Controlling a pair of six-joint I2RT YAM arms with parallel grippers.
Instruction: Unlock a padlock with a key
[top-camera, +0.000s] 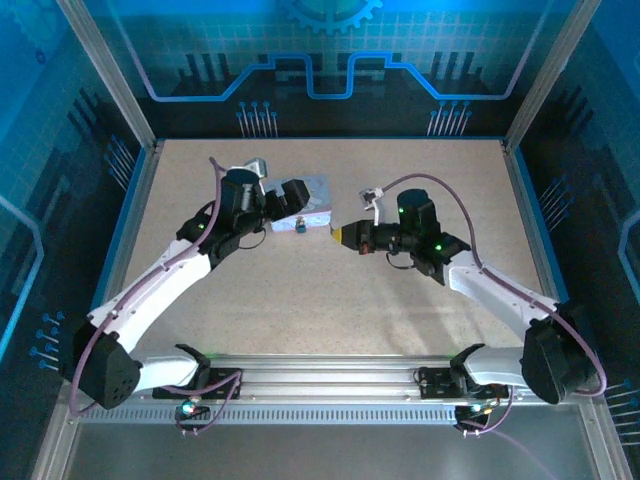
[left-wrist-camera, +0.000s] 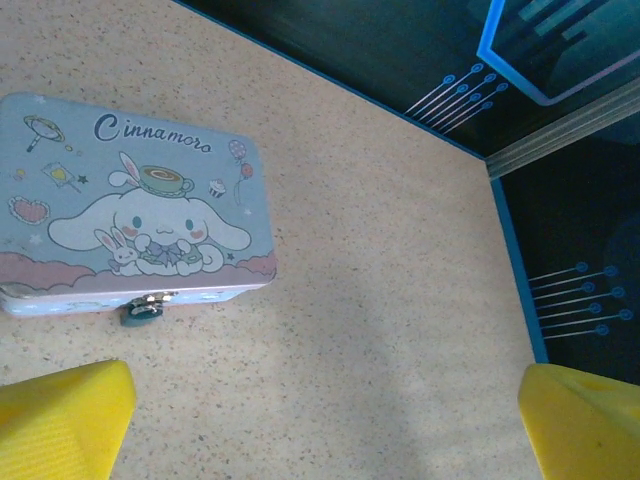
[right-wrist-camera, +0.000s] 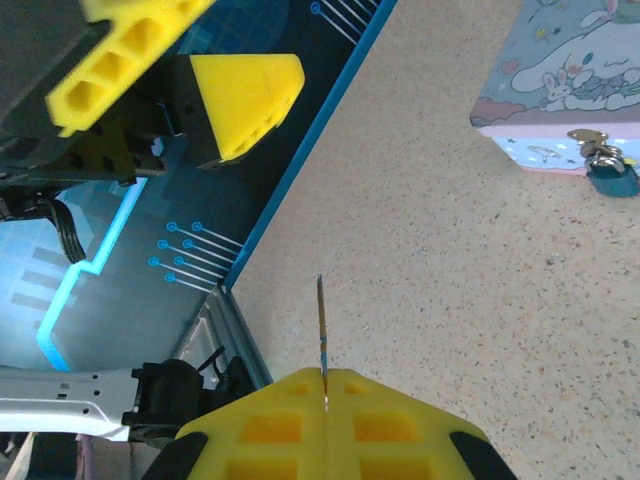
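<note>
Your right gripper (right-wrist-camera: 323, 385) pinches the key (right-wrist-camera: 320, 315); your left gripper (left-wrist-camera: 325, 415) hangs spread wide near the tin box (left-wrist-camera: 130, 190), whose padlock (left-wrist-camera: 141, 311) seems hooked at its front edge.

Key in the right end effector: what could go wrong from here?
1. The key is pinched by one end in the right end effector, so it may twist or slip on contact.
2. The padlock sits unheld at the clasp of the tin box, and the left end effector is open, gripping nothing; a push from the key could shove lock or box away.
</note>
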